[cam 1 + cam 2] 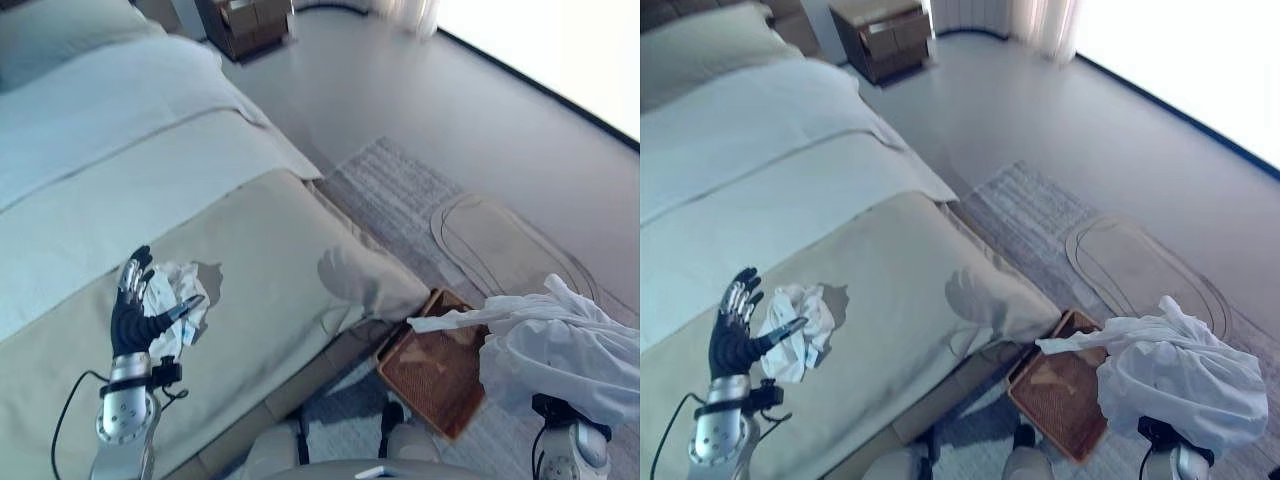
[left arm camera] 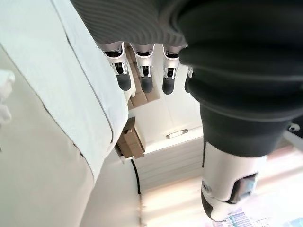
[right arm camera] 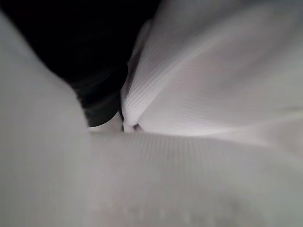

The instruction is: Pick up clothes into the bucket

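Observation:
A small crumpled white cloth [image 1: 182, 287] lies on the beige bed cover [image 1: 270, 240] near the bed's front edge. My left hand [image 1: 128, 318] is raised just left of it, open with its fingers [image 2: 144, 80] straight and nothing in it. A large white garment [image 1: 1180, 380] hangs draped over my right hand [image 3: 102, 101], hiding its fingers. The garment hovers over the right end of a brown woven basket [image 1: 430, 372] that sits on the floor beside the bed.
The bed's corner [image 1: 395, 290] juts out close to the basket. A grey patterned rug [image 1: 400, 190] and an oval mat [image 1: 500, 245] cover the floor beyond it. A dark wooden nightstand [image 1: 880, 35] stands at the head of the bed.

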You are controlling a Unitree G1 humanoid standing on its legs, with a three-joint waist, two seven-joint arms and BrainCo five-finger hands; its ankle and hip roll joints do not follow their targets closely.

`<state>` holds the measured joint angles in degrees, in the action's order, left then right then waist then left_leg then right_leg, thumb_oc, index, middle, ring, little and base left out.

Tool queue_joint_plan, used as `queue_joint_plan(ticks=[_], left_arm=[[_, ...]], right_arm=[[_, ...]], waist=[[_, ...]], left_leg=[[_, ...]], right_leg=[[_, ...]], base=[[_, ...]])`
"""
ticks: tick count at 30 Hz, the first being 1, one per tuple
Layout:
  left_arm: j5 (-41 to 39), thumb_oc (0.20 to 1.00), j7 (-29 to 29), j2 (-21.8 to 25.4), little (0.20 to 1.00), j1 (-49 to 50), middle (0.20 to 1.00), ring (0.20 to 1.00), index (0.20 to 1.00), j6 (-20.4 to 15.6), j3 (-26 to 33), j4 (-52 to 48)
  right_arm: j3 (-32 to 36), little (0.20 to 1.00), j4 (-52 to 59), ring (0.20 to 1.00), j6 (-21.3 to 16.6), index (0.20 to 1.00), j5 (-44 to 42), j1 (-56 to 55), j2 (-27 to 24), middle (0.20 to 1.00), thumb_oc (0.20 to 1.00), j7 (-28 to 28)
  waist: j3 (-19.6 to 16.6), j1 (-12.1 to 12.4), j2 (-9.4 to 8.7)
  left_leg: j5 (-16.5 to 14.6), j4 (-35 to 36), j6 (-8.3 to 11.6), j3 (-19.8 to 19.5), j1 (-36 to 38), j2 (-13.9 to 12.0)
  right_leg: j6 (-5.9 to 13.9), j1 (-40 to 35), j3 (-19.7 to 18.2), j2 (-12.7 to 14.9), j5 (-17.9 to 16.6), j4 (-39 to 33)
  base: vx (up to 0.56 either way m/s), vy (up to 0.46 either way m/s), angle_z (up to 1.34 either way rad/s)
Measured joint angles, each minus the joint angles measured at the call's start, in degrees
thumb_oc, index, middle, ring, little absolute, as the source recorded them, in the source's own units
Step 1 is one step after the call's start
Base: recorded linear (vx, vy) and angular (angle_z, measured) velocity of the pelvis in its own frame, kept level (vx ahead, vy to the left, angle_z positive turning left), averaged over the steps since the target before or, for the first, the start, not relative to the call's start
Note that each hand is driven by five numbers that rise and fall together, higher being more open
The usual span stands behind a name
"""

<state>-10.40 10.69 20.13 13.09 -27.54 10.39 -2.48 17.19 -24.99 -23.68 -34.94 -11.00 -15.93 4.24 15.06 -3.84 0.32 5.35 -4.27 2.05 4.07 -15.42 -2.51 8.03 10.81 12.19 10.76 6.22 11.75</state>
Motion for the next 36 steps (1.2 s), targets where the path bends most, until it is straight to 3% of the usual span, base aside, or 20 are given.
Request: queue_joint_plan(ticks=[3, 5, 11, 18, 26, 31, 36], left_arm=[[-0.9, 1.000, 1.2, 0.0, 1.000, -4.4, 1.000, 1.000, 1.000, -1.7, -0.1, -2.5], [-3.0, 1.000, 2.0, 0.0, 1.000, -5.8, 1.000, 1.000, 1.000, -2.6, -0.1, -3.6], [-6.3, 1.000, 6.6, 0.6, 1.000, -9.1, 1.000, 1.000, 1.000, -3.9, -1.1, -6.7], [-6.0, 1.000, 10.2, 1.5, 1.000, -11.7, 1.000, 1.000, 1.000, -4.4, -4.9, -8.3], [-6.1, 1.000, 13.2, 3.6, 1.000, -12.2, 1.000, 1.000, 1.000, -4.4, -6.0, -9.8], [-6.1, 1.000, 13.6, 4.1, 1.000, -12.8, 1.000, 1.000, 1.000, -4.3, -7.7, -10.2], [-6.1, 1.000, 13.6, 5.4, 1.000, -13.5, 1.000, 1.000, 1.000, -4.3, -7.9, -10.5]], right_arm=[[-0.4, 0.200, -3.6, 0.200, -0.2, 0.200, 1.3, 6.4, -0.7, 0.200, 0.200, 2.7], [-2.1, 0.200, -6.0, 0.200, -0.6, 0.200, 2.1, 9.6, -1.3, 0.200, 0.200, 4.4], [-8.8, 0.200, -15.7, 0.200, -1.1, 0.200, 4.0, 20.8, -3.1, 0.200, 0.200, 10.1], [-11.1, 0.200, -21.0, 0.200, -0.8, 0.200, 4.0, 29.3, -3.8, 0.200, 0.200, 13.5], [-11.7, 0.200, -34.7, 0.200, 0.8, 0.200, 3.4, 40.2, -8.4, 0.200, 0.200, 16.3], [-12.1, 0.200, -48.9, 0.200, 4.4, 0.200, -0.4, 49.5, -11.6, 0.200, 0.200, 16.6], [-12.7, 0.200, -49.8, 0.200, 6.7, 0.200, -1.4, 50.0, -13.4, 0.200, 0.200, 16.4]], waist=[[5.5, 0.2, 0.06], [7.2, 0.1, -0.13], [9.9, 1.5, 0.44], [11.3, 2.8, 1.51], [11.3, 4.9, 2.39], [11.5, 5.3, 2.69], [11.4, 6.6, 2.71]], left_leg=[[-0.1, -3.3, 0.15, 0.0, -4.8, 0.4], [-0.8, -5.4, 0.44, -0.3, -7.7, 1.0], [-2.8, -15.3, 0.07, -1.4, -21.1, 1.3], [-4.8, -25.1, 0.56, -2.2, -32.3, 0.6], [-5.4, -30.6, 0.91, -2.7, -41.2, 0.4], [-5.4, -32.5, 0.91, -2.8, -43.8, 0.8], [-5.6, -32.7, 0.79, -2.8, -44.3, 0.9]], right_leg=[[-0.45, 6.6, -0.9, 1.2, 1.5, 7.0], [-0.88, 10.6, -1.6, 2.4, 3.3, 11.5], [-3.09, 25.2, -3.0, 4.0, 7.2, 25.5], [-5.19, 36.1, -3.9, 4.6, 10.5, 35.6], [-6.07, 45.5, -5.1, 4.8, 12.0, 41.8], [-6.35, 48.2, -5.5, 5.6, 12.4, 44.1], [-6.36, 48.9, -5.7, 5.6, 12.7, 44.5]], base=[[-0.19, -0.006, 0.01], [-0.12, 0.003, 0.12], [-0.15, 0.021, 0.12], [-0.03, 0.028, 0.04], [-0.01, 0.015, 0.01], [0.01, 0.008, 0.04], [0.00, 0.001, 0.01]])
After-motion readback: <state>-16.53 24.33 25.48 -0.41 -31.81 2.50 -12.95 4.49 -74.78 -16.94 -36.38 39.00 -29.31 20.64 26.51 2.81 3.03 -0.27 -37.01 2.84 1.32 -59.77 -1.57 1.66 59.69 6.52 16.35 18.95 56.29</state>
